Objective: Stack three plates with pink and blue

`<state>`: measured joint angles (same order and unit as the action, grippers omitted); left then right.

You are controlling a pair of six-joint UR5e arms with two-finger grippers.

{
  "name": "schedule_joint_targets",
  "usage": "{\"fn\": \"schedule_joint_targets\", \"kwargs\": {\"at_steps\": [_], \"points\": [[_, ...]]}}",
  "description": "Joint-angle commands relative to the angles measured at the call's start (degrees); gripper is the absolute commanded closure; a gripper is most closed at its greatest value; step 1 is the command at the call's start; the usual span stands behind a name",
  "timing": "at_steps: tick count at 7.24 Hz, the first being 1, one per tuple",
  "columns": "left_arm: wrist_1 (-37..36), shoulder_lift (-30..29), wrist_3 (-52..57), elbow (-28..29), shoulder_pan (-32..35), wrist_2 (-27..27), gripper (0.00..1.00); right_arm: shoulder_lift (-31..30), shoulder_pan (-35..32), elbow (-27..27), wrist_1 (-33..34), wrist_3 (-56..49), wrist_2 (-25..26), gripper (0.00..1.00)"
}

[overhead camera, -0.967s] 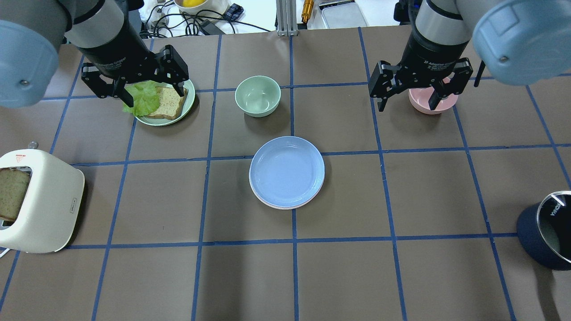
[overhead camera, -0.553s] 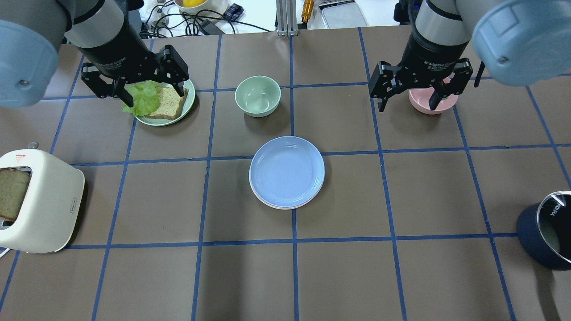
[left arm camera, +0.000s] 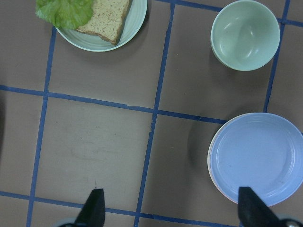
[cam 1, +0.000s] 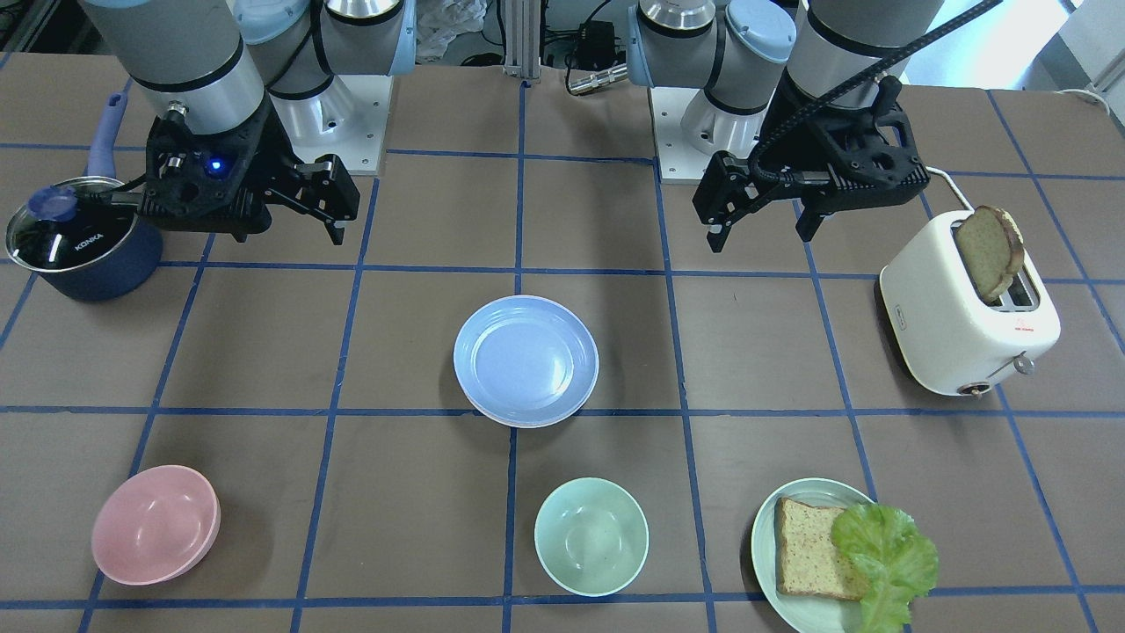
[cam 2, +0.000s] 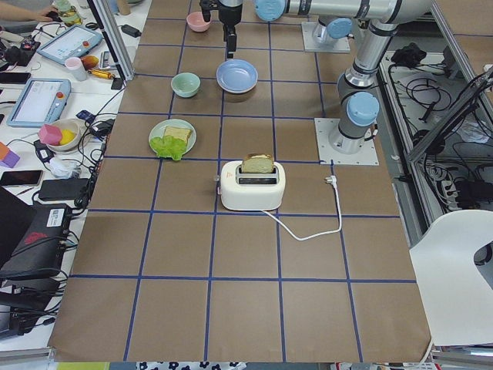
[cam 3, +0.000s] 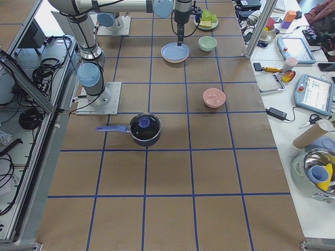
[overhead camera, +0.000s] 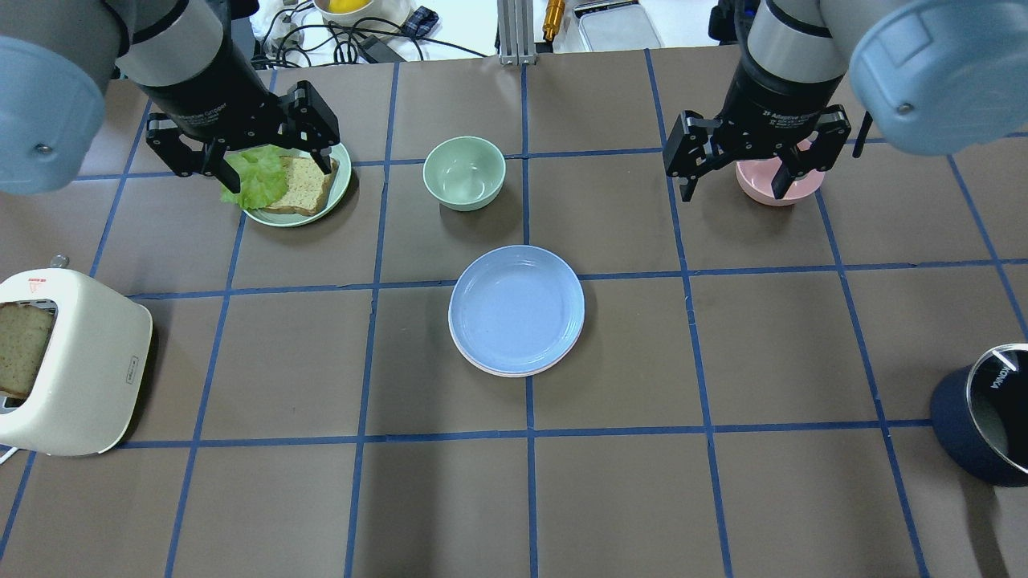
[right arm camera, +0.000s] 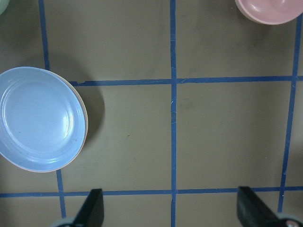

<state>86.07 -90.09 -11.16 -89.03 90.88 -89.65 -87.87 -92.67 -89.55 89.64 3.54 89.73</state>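
You have both arms raised above the worktop (overhead camera: 723,361), each wrist turned so that its hand points straight down. The left hand (overhead camera: 269,167) hangs with its fingers spread wide and nothing between them. The right hand (overhead camera: 732,191) is spread just as wide and is also empty. Neither hand touches anything.

The blue plate (overhead camera: 516,309) lies on the worktop below and between the two hands, on each hand's inner side and a little farther from the robot's base than they are. It tops a stack. A pink plate (right arm camera: 69,161) shows as a thin rim under its edge, slightly offset. You cannot tell from these views whether a third plate lies beneath.

Beyond the left hand, away from the base, stands a green plate (overhead camera: 299,221) with bread and lettuce. A pink bowl (cam 1: 156,525) sits likewise beyond the right hand, and a mint bowl (overhead camera: 464,172) lies past the stack between them. A toaster (overhead camera: 76,361) holding a slice stands outward of the left hand. A lidded pot (overhead camera: 984,425) stands outward of the right.
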Motion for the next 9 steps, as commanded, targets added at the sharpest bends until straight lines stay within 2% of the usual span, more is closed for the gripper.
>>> {"fn": "schedule_joint_targets", "kwargs": {"at_steps": [1,7,9], "points": [[-0.02,0.0,0.0,0.0,0.0,0.0,0.0,-0.02,0.03,0.25,0.01,-0.02,0.01,0.0],[0.16,0.0,0.09,0.0,0.0,0.0,0.0,-0.02,0.03,0.34,0.1,0.06,0.01,0.0],[0.33,0.0,3.58,0.0,0.0,0.0,0.0,-0.02,0.03,0.43,0.1,0.06,0.01,0.0]]}}
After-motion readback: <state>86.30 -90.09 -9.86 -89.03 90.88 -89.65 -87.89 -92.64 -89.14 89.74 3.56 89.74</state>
